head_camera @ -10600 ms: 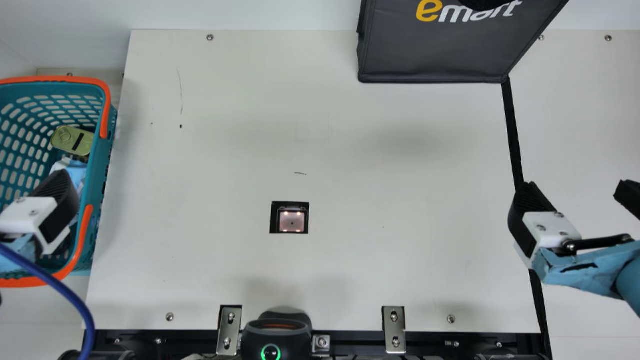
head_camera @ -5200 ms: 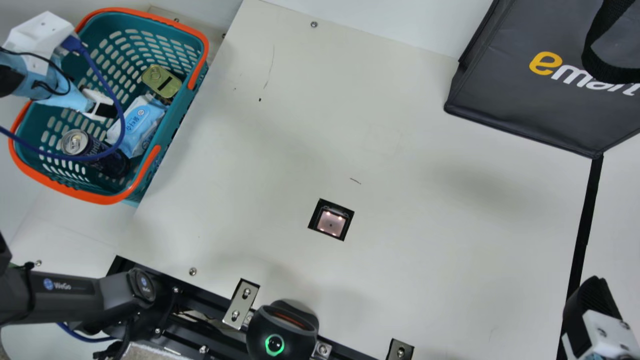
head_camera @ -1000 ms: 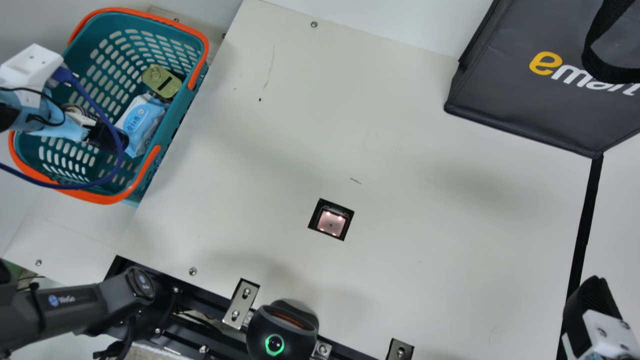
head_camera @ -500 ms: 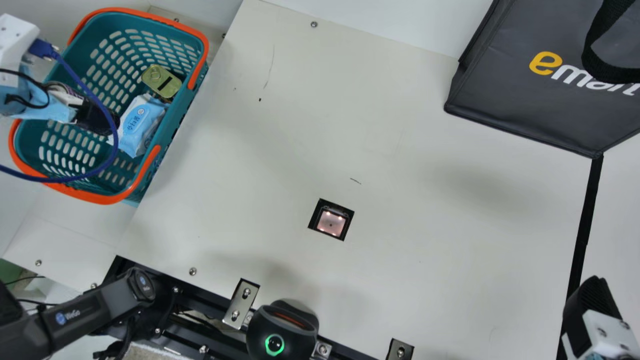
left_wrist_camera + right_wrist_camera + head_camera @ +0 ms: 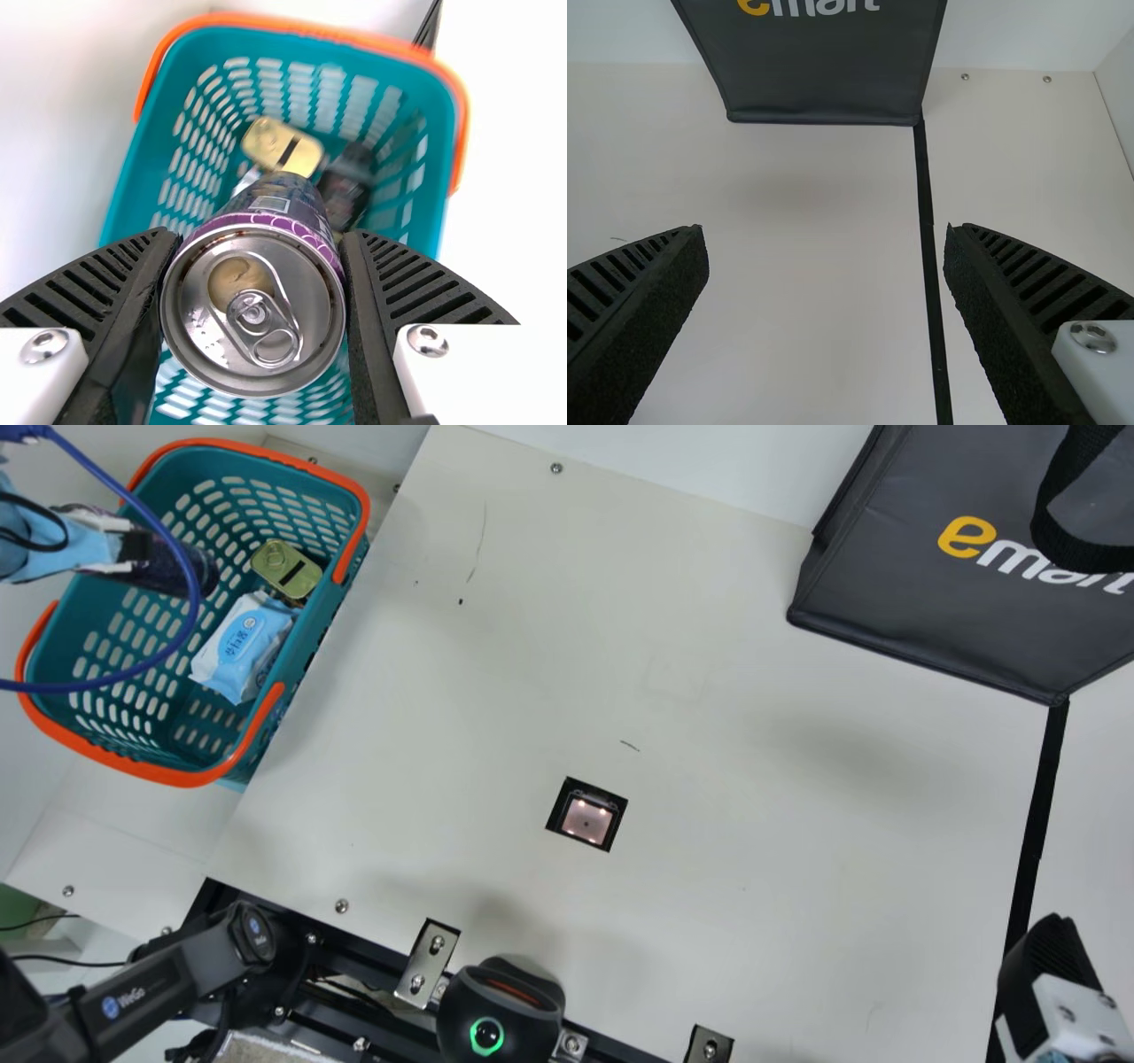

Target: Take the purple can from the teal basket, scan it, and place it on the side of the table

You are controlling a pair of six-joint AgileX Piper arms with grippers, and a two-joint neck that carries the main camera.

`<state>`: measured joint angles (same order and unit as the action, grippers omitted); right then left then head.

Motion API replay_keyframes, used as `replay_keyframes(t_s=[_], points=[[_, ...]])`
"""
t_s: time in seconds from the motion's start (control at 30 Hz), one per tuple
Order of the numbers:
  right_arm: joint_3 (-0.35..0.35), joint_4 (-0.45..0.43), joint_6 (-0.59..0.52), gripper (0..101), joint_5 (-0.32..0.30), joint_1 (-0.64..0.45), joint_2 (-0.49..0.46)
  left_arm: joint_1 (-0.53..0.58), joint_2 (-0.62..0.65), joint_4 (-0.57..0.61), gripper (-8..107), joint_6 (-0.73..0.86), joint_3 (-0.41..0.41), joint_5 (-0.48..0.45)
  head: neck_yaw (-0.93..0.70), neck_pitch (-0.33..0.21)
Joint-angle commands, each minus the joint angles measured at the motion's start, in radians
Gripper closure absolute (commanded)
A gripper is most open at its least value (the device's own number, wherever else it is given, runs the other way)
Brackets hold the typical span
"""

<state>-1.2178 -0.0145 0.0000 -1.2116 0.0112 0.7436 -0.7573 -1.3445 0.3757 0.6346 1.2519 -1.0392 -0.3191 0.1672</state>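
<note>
Removal: judged nearly complete; purple can [image 5: 199, 328] gripped by left tool [image 5: 259, 235] over teal basket [image 5: 310, 638].
Right tool [image 5: 825, 228]: open.
Scan, placement: outstanding.

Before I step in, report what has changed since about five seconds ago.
The left end effector took hold of the can and lifted it, shifting it toward the main view's upper left. The tin, basket, bag and right end effector stayed put.
</note>
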Motion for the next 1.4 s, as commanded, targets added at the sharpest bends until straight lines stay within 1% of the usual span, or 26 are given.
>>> replay_keyframes(t_s=[0.0, 0.2, 0.47, 0.7, 0.87, 1.0, 1.37], points=[[0.000, 0.000, 0.000, 6, 0.000, 0.000, 0.000, 0.010, 0.014, 0.028, 107, -0.043, -0.005, 0.006, -0.002, -0.029], [0.000, 0.000, 0.000, 6, 0.000, 0.000, 0.000, 0.056, 0.062, 0.085, 107, -0.094, -0.017, -0.008, -0.002, -0.029], [0.000, 0.000, 0.000, 6, 0.000, 0.000, 0.000, 0.141, 0.129, 0.130, 107, -0.119, -0.015, -0.086, -0.002, -0.029], [0.000, 0.000, 0.000, 6, 0.000, 0.000, 0.000, 0.242, 0.196, 0.135, 107, -0.131, -0.026, -0.154, -0.002, -0.029], [0.000, 0.000, 0.000, 6, 0.000, 0.000, 0.000, 0.334, 0.249, 0.113, 107, -0.161, -0.049, -0.181, -0.002, -0.029], [0.000, 0.000, 0.000, 6, 0.000, 0.000, 0.000, 0.425, 0.289, 0.077, 107, -0.211, -0.076, -0.181, -0.002, -0.029], [0.000, 0.000, 0.000, 6, 0.000, 0.000, 0.000, 0.698, 0.364, -0.075, 107, -0.429, -0.130, -0.152, -0.002, -0.029]])
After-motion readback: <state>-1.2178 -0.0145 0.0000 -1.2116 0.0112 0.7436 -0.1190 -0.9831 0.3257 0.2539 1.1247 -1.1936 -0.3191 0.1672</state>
